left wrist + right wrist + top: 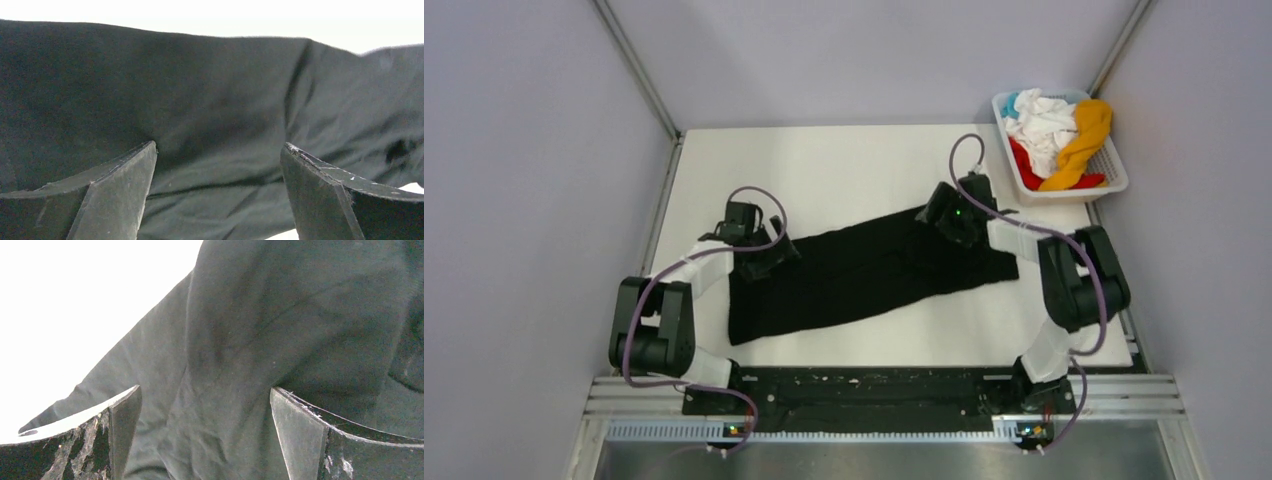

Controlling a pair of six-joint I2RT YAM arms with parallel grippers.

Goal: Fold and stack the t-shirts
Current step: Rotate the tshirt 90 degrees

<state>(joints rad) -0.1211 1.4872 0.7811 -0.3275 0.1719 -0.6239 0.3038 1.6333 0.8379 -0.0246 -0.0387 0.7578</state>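
**STATUS: BOTH ARMS AT THE BLACK T-SHIRT, PINCERS RELEASED**

**1. Arm pose**
- Left arm: the base sits at the near left of the tabletop (pixel 854 165). The elbow is folded outward toward the left edge, and the forearm reaches inward and away from the base. The left pincer (pixel 769 262) is over the left end of the black t-shirt (pixel 874 275).
- Left pincer state: released. In the left wrist view the left pincer (pixel 220 147) has its fingers (pixel 120 190) spread wide, with black t-shirt (pixel 200 90) cloth showing in the gap and nothing clamped.
- Right arm: the base sits at the near right. The elbow is raised close to the right edge, and the forearm reaches leftward. The right pincer (pixel 939 218) is over the far right end of the garment.
- Right pincer state: released. In the right wrist view the right pincer (pixel 205 389) has both fingers (pixel 305 435) apart above creased black t-shirt (pixel 280 315) fabric. Whether the tips touch the cloth cannot be told.

**2. Task items**
- The black t-shirt lies flat as a long narrow band across the middle of the tabletop, slanting from near left to far right.
- The white t-shirt (pixel 1044 125), orange-yellow t-shirt (pixel 1084 140), red t-shirt (pixel 1029 165) and light blue t-shirt (pixel 1014 103) are bunched together in the basket (pixel 1116 165) at the far right corner.

**3. Surface and room**
- The tabletop is white and matte.
- A metal rail (pixel 884 400) runs along the near edge and carries both bases.
- Pale lilac-grey walls (pixel 524 150) enclose the left, far and right sides.
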